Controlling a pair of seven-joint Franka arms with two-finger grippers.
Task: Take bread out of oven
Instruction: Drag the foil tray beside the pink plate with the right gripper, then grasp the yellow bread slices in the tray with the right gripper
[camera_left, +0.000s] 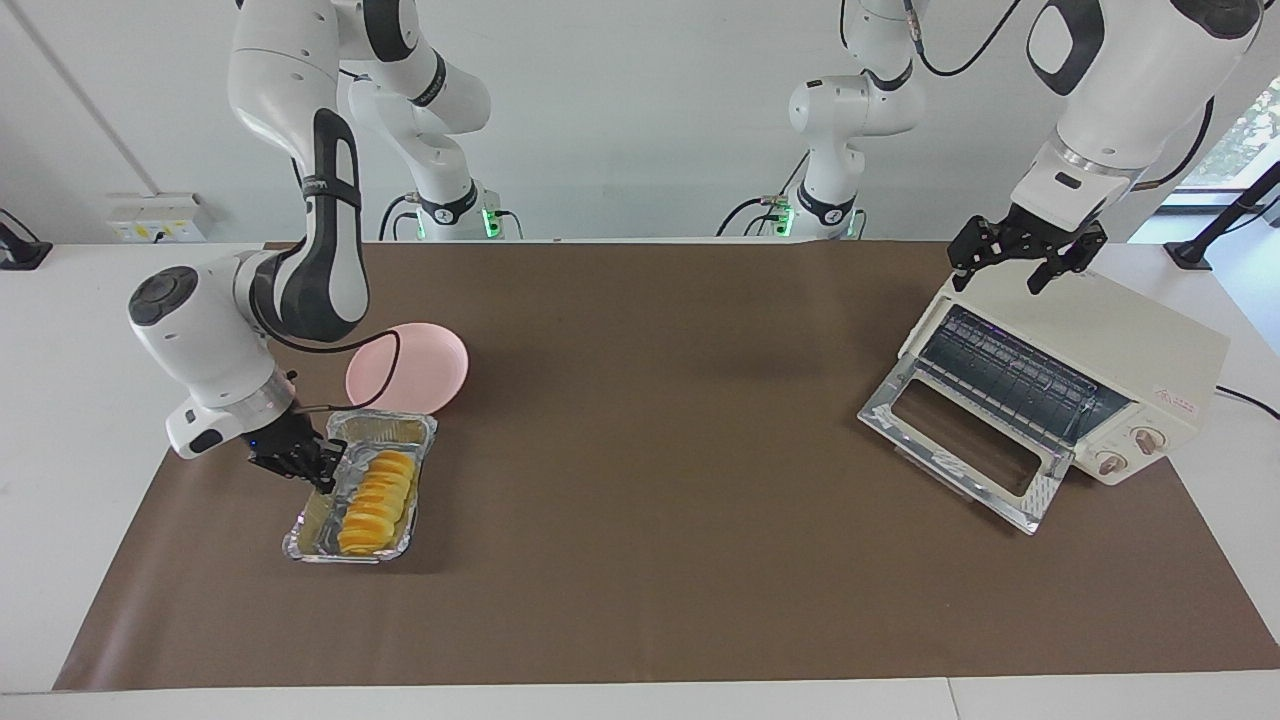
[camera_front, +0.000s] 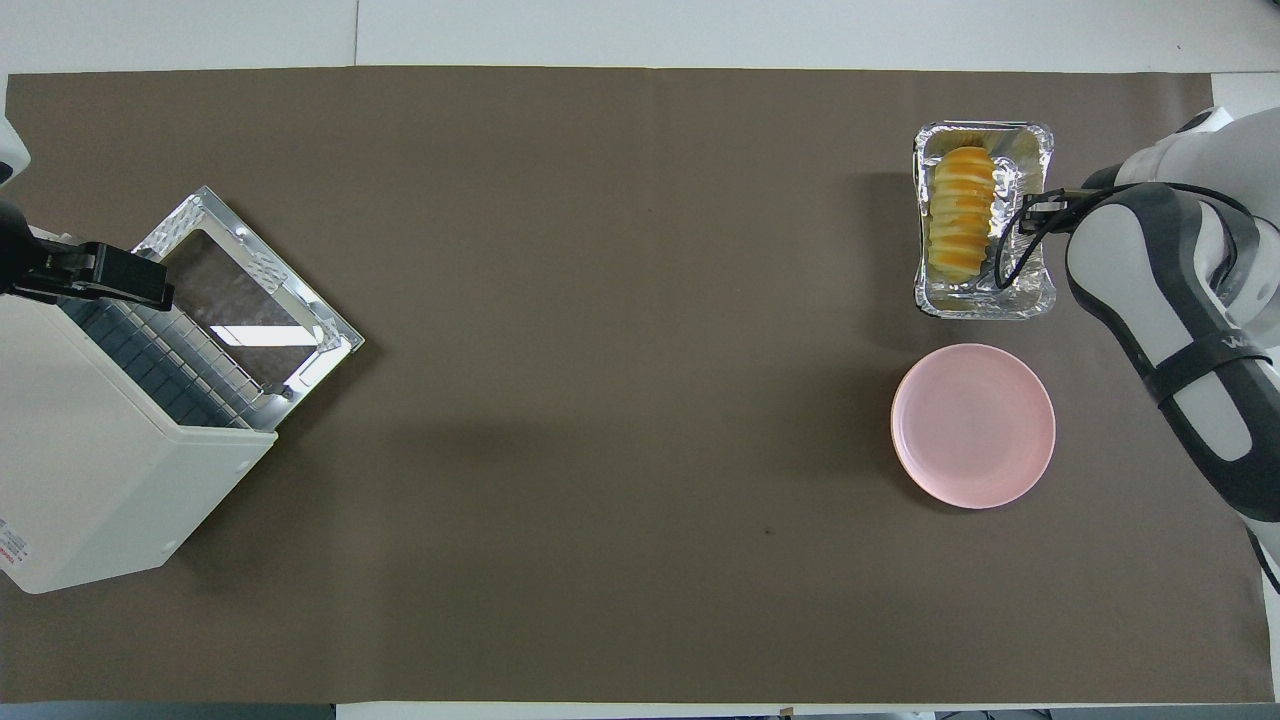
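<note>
Right jaws (camera_left: 312, 470) sit low at the rim of the foil tray (camera_left: 420, 432), touching or nearly touching its long edge, and whether they are clamped on it or released I cannot tell; the bread (camera_left: 378, 502) lies in that tray just beside them, out of the oven (camera_left: 1100, 350), with the pink plate (camera_left: 408, 368) near the tray on the tabletop (camera_left: 660, 400). Left jaws (camera_left: 1012, 268) hang spread apart over the oven's top edge, above its open door (camera_left: 955, 440), gripping nothing.
</note>
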